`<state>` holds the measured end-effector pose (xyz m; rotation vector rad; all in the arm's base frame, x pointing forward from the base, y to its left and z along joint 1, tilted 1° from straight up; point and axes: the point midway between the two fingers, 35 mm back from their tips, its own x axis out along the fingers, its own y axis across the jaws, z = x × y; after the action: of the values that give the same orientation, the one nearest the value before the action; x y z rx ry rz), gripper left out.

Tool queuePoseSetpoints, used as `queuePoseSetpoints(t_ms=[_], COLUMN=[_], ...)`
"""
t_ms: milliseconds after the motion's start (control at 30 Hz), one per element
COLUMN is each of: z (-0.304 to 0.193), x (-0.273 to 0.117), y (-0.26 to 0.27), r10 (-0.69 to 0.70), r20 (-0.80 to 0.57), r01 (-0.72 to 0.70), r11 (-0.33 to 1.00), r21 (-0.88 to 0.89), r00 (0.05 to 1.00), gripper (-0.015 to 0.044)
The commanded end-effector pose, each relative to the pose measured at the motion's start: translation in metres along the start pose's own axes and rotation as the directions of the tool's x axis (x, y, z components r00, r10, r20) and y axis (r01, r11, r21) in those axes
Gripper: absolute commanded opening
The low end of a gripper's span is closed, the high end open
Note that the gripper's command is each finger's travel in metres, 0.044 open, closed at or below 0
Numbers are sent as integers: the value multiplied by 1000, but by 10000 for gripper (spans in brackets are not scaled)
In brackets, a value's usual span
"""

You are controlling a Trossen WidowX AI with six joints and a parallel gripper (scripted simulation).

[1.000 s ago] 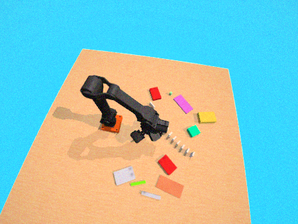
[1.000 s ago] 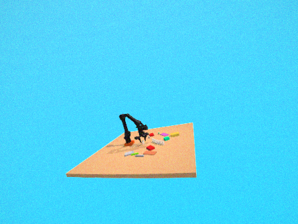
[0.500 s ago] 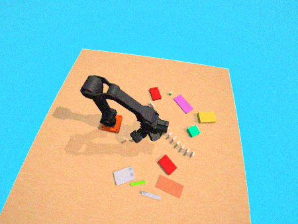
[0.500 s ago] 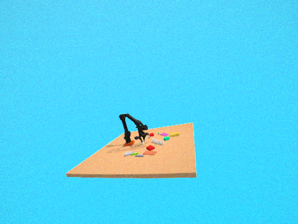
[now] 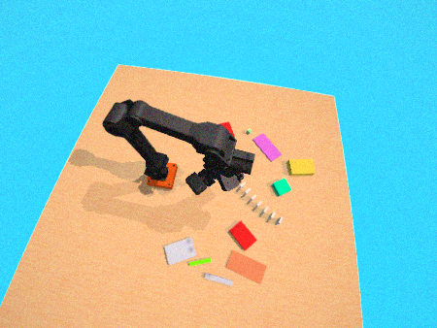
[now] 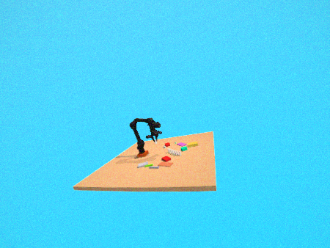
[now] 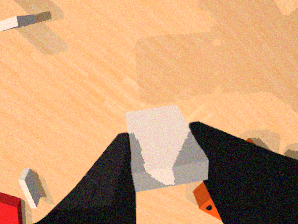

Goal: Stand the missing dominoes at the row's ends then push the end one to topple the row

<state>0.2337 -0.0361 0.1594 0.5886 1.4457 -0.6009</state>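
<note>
My gripper (image 7: 159,137) (image 6: 155,140) is shut on a white domino (image 7: 159,142) and holds it above the table, at the row's arm-side end. In the top view the arm hides this domino. Several white dominoes (image 5: 258,205) (image 6: 174,152) stand in a slanting, evenly spaced row to the right of the gripper. The row's near end domino (image 7: 9,23) shows at the upper left of the wrist view. Another white domino (image 7: 31,187) (image 6: 164,147) is apart from the row, beside the far red block (image 7: 10,209) (image 6: 167,144).
A green block (image 5: 282,186), yellow block (image 5: 301,167) and magenta plate (image 5: 267,147) are beyond the row. A red block (image 5: 242,235), orange plate (image 5: 247,267), grey-white box (image 5: 180,250), lime bar (image 5: 200,262) and grey bar (image 5: 218,278) are on the front side.
</note>
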Motion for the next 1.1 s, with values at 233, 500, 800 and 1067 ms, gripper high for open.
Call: queuePoseSetpoints(t_ms=[233, 500, 800, 1067], z=[23, 25, 29, 30], x=[-7, -5, 28, 66], y=[84, 105, 109, 111], r10=[1, 3, 2, 3], r20=[-15, -16, -16, -16], r01=[-1, -3, -2, -3], r11=[1000, 1000, 1000, 1000], r21=[-16, -20, -21, -21], r00=[1000, 1000, 1000, 1000], gripper=[107, 107, 107, 107])
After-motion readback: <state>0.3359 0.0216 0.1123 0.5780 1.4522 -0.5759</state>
